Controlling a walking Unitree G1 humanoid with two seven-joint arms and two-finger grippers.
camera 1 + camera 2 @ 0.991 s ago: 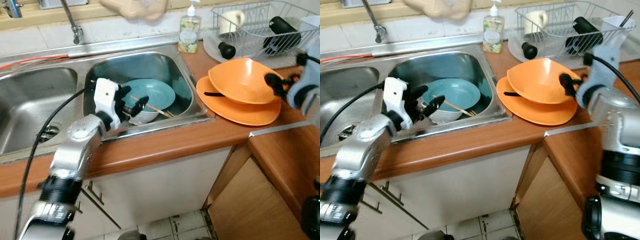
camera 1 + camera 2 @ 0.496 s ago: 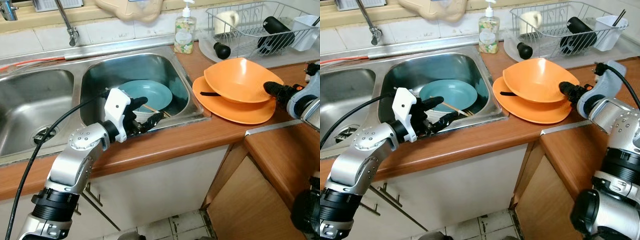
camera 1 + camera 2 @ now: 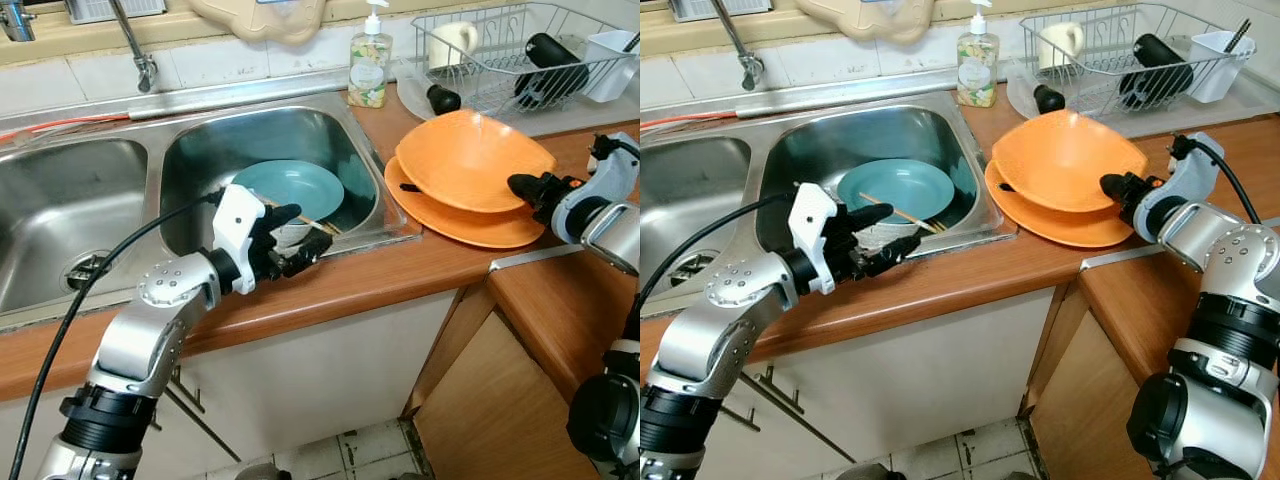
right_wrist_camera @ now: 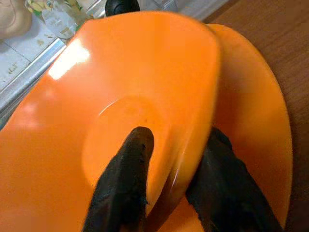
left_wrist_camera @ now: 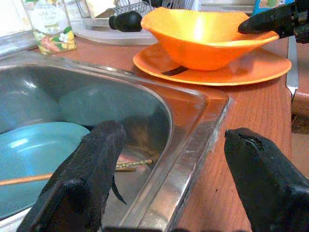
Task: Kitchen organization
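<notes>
My right gripper is clamped on the near right rim of the orange bowl, which sits on the orange plate on the counter right of the sink. The bowl lies leftward from those jaws, so that arm owns it. My left gripper hangs spread wide over the sink's near edge, grasping nothing. The right wrist view shows one finger inside the rim, one underneath; the left wrist view shows the teal plate and chopsticks in the basin.
</notes>
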